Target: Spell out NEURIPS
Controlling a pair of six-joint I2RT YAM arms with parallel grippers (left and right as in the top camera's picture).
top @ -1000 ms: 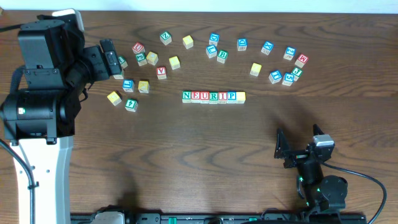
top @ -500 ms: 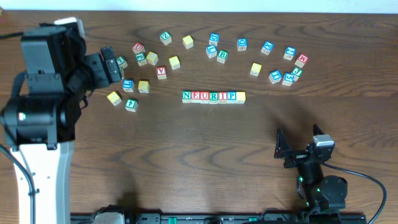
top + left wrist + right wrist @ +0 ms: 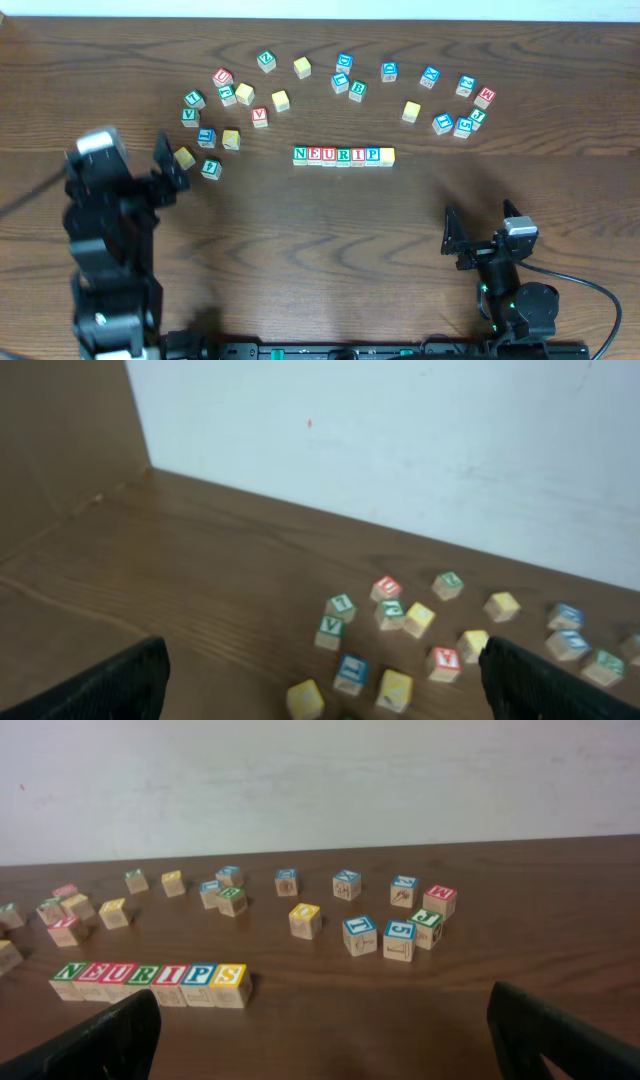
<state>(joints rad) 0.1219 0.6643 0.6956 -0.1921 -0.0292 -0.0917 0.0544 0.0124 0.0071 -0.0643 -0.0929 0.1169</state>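
The likeliest trouble was a knock to the row of cubes (image 3: 343,155); its seven pieces sat touching side by side, so a push at either end would probably skew the whole word. A second risk lay with the left arm (image 3: 110,230), which was held high above the table, well clear of a loose yellow cube (image 3: 184,157); a careless swing down could scatter that cluster. The row lay near the middle of the counter (image 3: 330,260), straight and tight, well apart from both arms; from the right wrist it seemed to read NEURIPS, and the end cube (image 3: 228,982) showed an S on its yellow top. The left jaws gaped wide and held nothing; the right jaws likewise stood wide and empty.
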